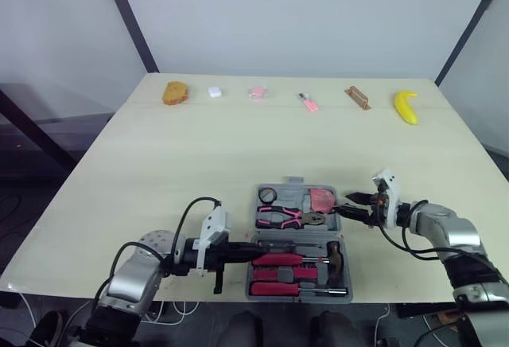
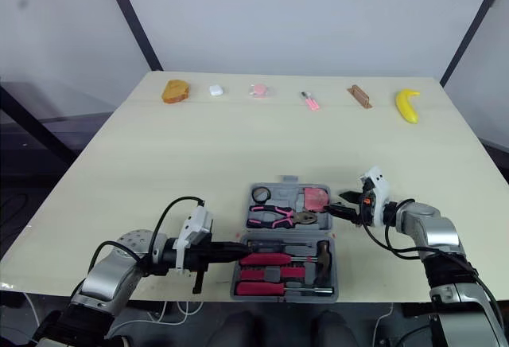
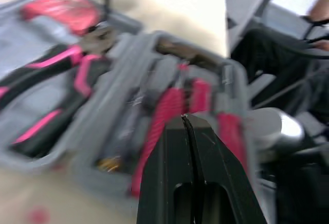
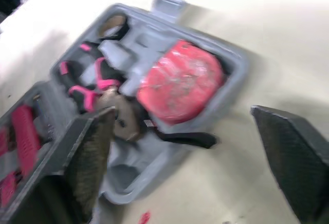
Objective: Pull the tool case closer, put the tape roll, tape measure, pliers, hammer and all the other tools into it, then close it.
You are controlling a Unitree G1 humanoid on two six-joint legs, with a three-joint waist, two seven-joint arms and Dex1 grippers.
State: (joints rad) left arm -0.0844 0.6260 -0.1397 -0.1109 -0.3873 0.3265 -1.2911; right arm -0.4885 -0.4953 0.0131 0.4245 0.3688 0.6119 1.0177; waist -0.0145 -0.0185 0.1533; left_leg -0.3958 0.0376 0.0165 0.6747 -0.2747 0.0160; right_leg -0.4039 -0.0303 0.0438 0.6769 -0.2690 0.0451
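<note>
Both wrist views are smearing, so the small fittings of the tool case (image 4: 234, 72) are proving hard to read. The slots of its near half are showing as pink and grey streaks. Whether the left claw (image 1: 248, 249) is touching the case wall or hovering just over it cannot be told. That claw's two black fingers are pressing flat together with nothing between them. Their tips are sitting at the left end of the near half, pointing along the pink-handled screwdrivers (image 1: 278, 259) just ahead of them. The hammer (image 1: 335, 253) is lying at the end of that half farthest from the left claw; its head is showing, but its handle is hard to trace.

The right claw (image 1: 347, 204) is standing wide open and gripping nothing, its tips just beside the right end of the far half. Nearest to it, the pink tape measure (image 4: 180, 88) is sitting in the corner pocket. Beyond that the pliers (image 1: 280, 218) are lying with their long axis running from claw to claw, nose pointing at the right claw and pink handles trailing away from it. The tape roll (image 1: 267, 196), a dark ring, is sitting in the pocket farthest from the right claw.

The case is lying open and flat on the table (image 1: 238, 148) between the two claws. Its long axis is running across the line from one claw to the other and its latch tab (image 1: 295, 180) is pointing away from both. A banana (image 1: 406, 107) is lying well beyond the right claw.
</note>
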